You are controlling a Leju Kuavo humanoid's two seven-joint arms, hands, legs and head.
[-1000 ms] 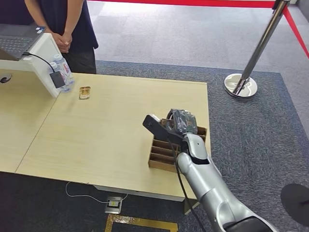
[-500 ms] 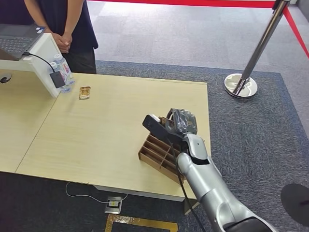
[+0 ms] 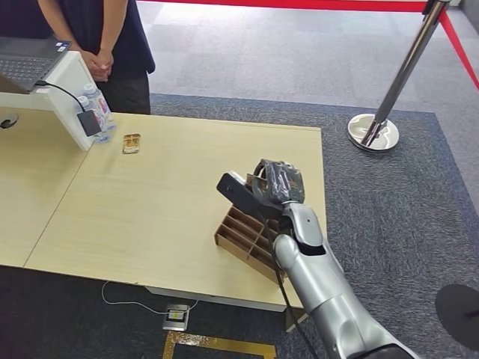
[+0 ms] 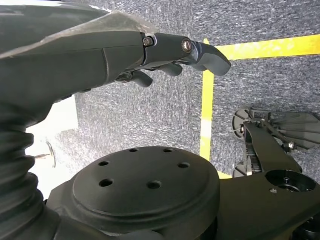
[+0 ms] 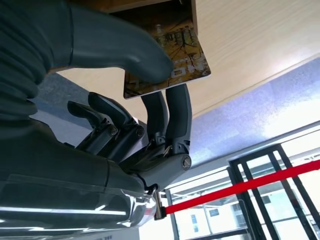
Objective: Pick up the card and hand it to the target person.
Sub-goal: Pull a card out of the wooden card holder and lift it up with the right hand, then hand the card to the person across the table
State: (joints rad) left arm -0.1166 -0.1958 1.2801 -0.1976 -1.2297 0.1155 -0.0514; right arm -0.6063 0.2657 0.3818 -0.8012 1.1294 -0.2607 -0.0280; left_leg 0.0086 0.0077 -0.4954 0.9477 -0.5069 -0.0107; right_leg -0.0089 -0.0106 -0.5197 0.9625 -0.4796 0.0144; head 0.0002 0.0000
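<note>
Grey carpet w/ a red rope barrier behind, and a pale wood table (image 3: 169, 194) in front of the robot. Right hand (image 5: 151, 105) sits over a brown cardboard divider tray (image 3: 242, 235) near the table's right edge; tray lies askew to that edge. Wrist view shows the card (image 5: 170, 67), gold-brown w/ print, pinched btwn the thick thumb on one face and dark fingers (image 5: 177, 115) on the other, one end by the tray wall. Can't tell if it's fully clear of its slot. Left hand (image 4: 166, 55) hangs by the robot's side over the floor, fingers loosely extended, holding nothing. Person (image 3: 102, 45) stands at the far left corner, hands clasped, well apart from the card. Risks, as I judge them: grip is on one end only, so the card could pivot or slip out on a fast swing; if it catches on a tray wall the light tray may drag along or go off the edge; reach to the person is long, past bottles (image 3: 97, 112) and a small packet (image 3: 131, 143), so a low path could knock them.
</note>
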